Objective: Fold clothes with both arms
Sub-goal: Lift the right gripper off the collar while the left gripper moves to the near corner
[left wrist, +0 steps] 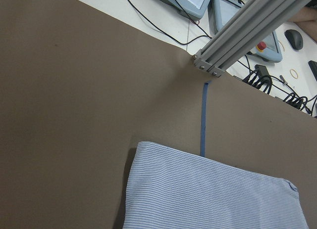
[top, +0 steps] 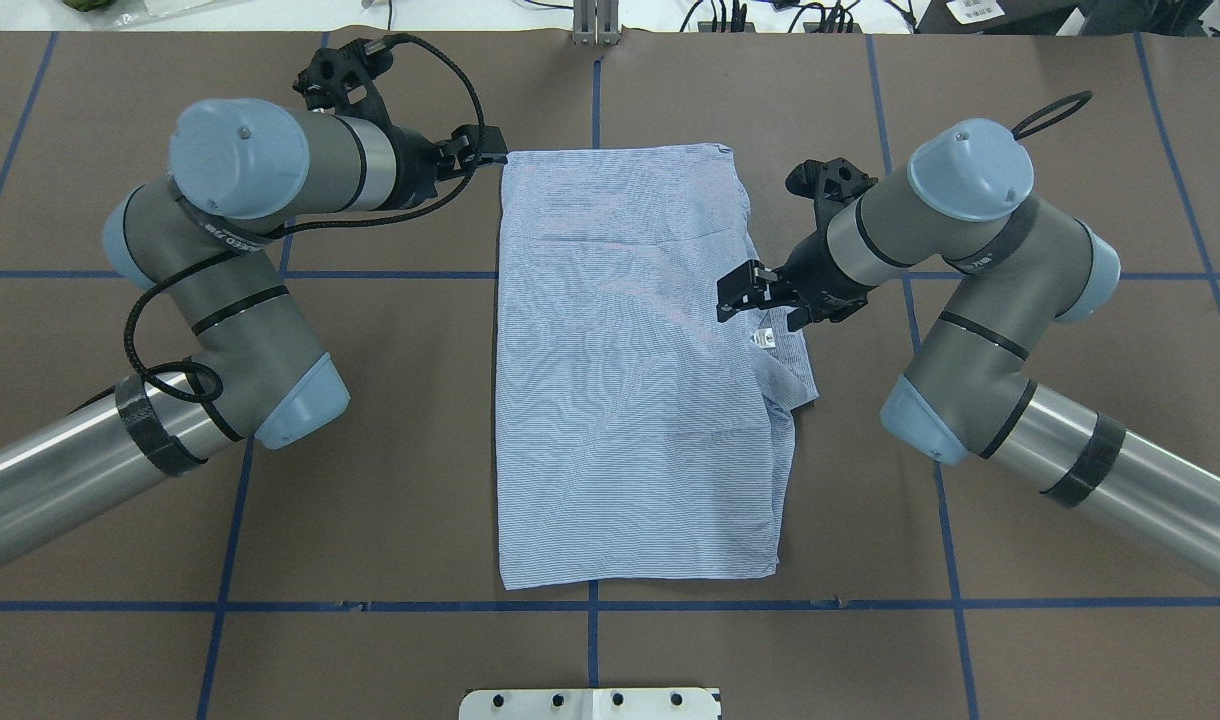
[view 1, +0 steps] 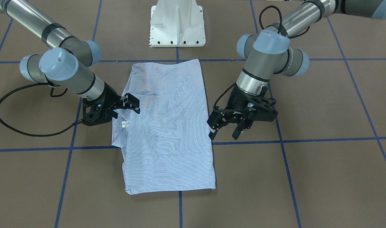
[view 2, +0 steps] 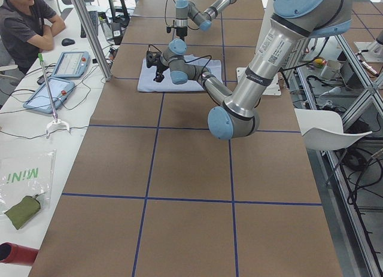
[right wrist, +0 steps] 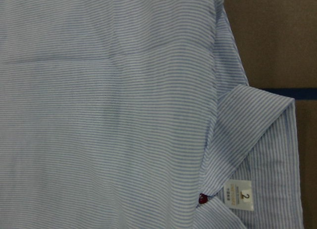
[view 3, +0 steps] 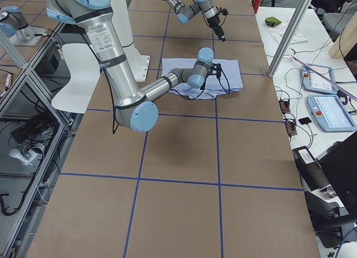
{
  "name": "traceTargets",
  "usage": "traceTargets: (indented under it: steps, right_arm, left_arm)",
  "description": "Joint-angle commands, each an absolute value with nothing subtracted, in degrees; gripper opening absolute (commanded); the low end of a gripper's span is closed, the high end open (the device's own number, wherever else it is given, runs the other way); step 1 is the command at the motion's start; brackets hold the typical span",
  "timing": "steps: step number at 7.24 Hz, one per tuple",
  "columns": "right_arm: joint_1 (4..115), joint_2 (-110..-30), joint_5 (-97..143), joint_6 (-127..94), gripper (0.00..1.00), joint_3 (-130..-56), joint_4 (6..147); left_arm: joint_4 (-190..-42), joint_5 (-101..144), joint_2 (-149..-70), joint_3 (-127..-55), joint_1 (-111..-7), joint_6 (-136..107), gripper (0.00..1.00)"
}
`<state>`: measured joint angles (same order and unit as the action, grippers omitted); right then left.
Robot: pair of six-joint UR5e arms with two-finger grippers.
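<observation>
Seen from your side of the table (view 1: 322, 177), the striped shirt (view 1: 171, 133) lies flat at centre, folded into one long panel. The left gripper (view 1: 224, 134) hangs at the shirt's 3 o'clock edge, fingers wide and empty. The collar label (view 1: 125, 123) shows at 9 o'clock. Just beyond it the right gripper (view 1: 134, 104) hovers, fingers parted, gripping nothing. The white pedestal (view 1: 177, 28) stands at 12.

Long-sleeved shirt (top: 630, 380), light blue with fine white stripes, folded to a tall rectangle, flat on brown table (top: 370, 450), collar with small white label (view 1: 125, 123) protruding at robot's right edge, left gripper (view 1: 223, 133) beside opposite edge, fingers apart, right gripper (view 1: 133, 104) above collar side.
</observation>
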<state>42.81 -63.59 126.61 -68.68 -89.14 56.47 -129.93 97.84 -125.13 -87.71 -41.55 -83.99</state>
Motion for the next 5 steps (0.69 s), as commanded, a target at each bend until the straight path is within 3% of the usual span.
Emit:
traceTargets:
  steps: [1,3,5]
  right_arm:
    - [43.68,-64.16,127.79,-75.87,1.0,-92.8,58.0]
    - [43.95,-68.27,129.8,-77.43,1.0,-100.06,61.75]
    - [43.95,-72.49,129.73,-77.52,1.0,-106.15,66.88]
  left_arm:
    - [-129.82,103.43,-120.45,-94.35,-39.39,-86.73,1.0]
    - [-129.81,103.45,-112.8,-103.23,-34.3,-91.83,1.0]
    - [-129.9,103.01,-109.96,-105.64,-29.03,-97.79,1.0]
